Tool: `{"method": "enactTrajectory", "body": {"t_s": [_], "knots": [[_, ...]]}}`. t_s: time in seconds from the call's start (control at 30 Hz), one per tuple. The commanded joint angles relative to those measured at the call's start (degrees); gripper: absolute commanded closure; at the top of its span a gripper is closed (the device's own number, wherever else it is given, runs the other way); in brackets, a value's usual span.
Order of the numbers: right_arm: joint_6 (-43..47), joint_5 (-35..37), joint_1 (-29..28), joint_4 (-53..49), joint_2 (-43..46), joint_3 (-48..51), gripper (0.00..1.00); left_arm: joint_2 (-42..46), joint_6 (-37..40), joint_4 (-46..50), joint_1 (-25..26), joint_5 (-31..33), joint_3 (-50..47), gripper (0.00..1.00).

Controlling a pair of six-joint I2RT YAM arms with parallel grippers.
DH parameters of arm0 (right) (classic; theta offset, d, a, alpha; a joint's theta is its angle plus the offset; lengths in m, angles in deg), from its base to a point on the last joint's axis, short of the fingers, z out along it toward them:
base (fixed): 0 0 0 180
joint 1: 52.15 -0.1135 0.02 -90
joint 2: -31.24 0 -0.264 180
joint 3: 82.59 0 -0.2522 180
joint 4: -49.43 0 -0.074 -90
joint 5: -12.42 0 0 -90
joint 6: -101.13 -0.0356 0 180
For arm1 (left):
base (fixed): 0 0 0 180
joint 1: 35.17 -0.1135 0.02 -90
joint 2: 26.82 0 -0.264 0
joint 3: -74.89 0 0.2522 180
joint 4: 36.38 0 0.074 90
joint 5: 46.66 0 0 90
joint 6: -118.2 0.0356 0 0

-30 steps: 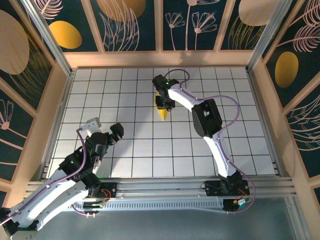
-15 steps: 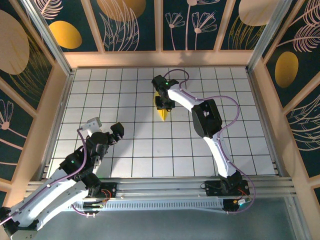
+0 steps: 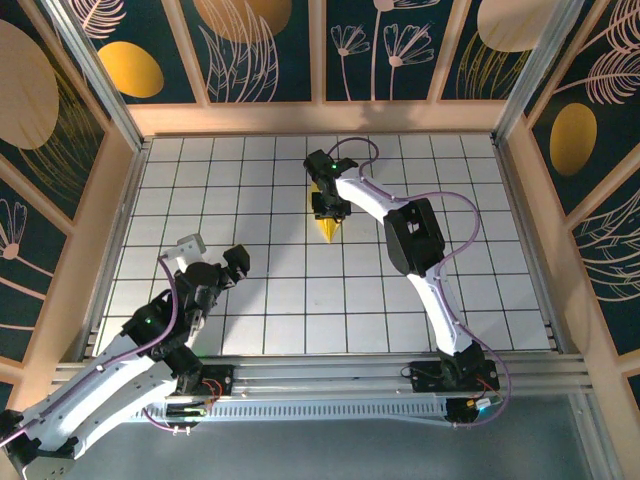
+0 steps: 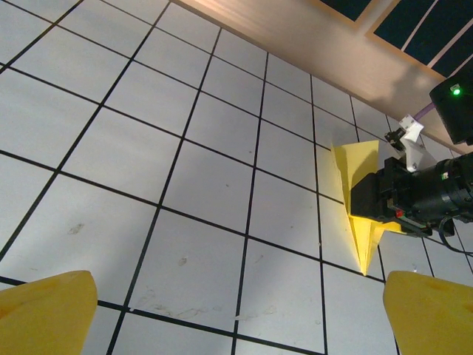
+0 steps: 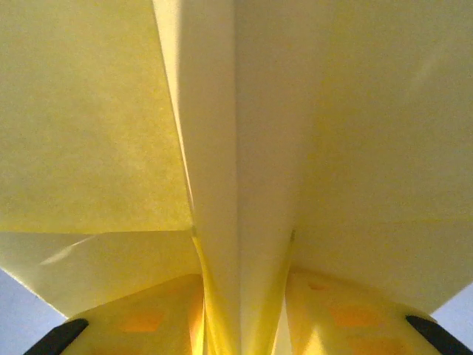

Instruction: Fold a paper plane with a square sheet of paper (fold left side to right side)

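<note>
Two arms are at work over the white tabletop with its black grid lines (image 3: pixel 250 190), and the action is on the far side. In the top view the slim, pointed yellow paper plane (image 3: pixel 328 226) sits on the tiles at far centre, near the back wall. Its nose is aimed back toward the arm bases.

The right gripper (image 3: pixel 326 210) is right down on it, covering the middle of the dart. The right wrist camera shows the plane's (image 5: pixel 236 148) raised centre fold running between the two yellow pads (image 5: pixel 148 318). The jaws stand narrow on either side of that ridge. Whether they actually pinch it, I cannot tell.

The left gripper (image 3: pixel 212 256) hangs over the near-left tiles, well apart from the paper, jaws spread wide and holding nothing. Its own camera looks between its yellow fingertips (image 4: pixel 46 310) across bare tiles to the plane (image 4: pixel 353 174), with the right gripper (image 4: pixel 373 203) sitting on it.
</note>
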Motion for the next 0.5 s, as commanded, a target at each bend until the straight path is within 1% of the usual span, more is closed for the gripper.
{"method": "enactTrajectory", "body": {"t_s": [0.0, 0.47], "knots": [[0.2, 1.2, -0.4, -2.1, 3.9, -0.1, 0.65, -0.2, 1.3, -1.5, -0.2, -0.2, 2.0, 0.01], [0.9, 0.8, -0.7, -3.0, 3.9, -1.0, 0.65, -1.3, 1.7, -2.2, -0.1, -0.4, 2.6, 0.01]]}}
